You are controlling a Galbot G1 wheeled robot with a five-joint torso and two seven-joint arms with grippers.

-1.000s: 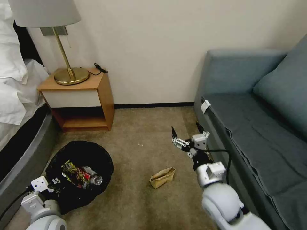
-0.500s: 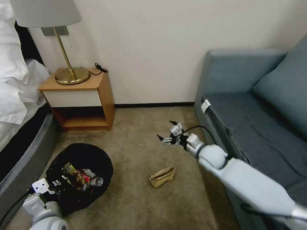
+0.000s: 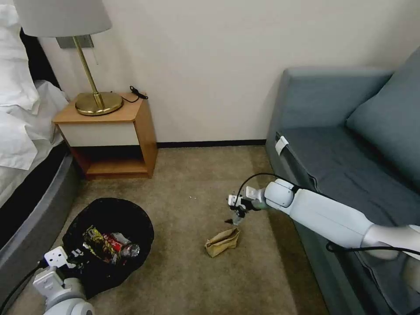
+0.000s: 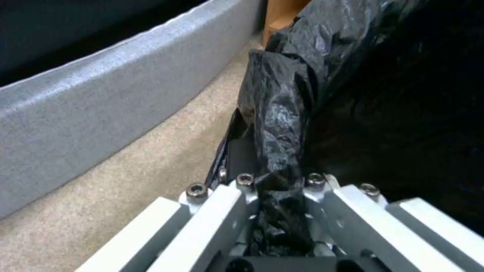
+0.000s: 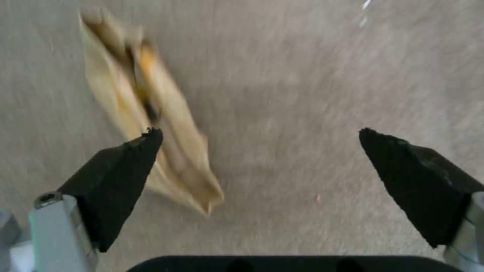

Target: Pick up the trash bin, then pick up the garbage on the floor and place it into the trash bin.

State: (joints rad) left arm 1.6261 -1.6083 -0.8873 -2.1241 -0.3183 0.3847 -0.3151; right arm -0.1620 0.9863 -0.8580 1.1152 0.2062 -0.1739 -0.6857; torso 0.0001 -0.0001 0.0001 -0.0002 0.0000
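One paper bag (image 3: 222,242) is left lying on the carpet (image 3: 192,271), just below the right gripper (image 3: 234,217), whose jaws are spread wide. Black liner of the bin (image 3: 107,243) is clamped in the left gripper (image 4: 278,211) beside the bed (image 3: 30,210).

Black-lined trash bin (image 3: 109,214), brown paper bag (image 3: 222,242) — tan carpet (image 3: 183,271), grey-blue sofa (image 3: 350,144).
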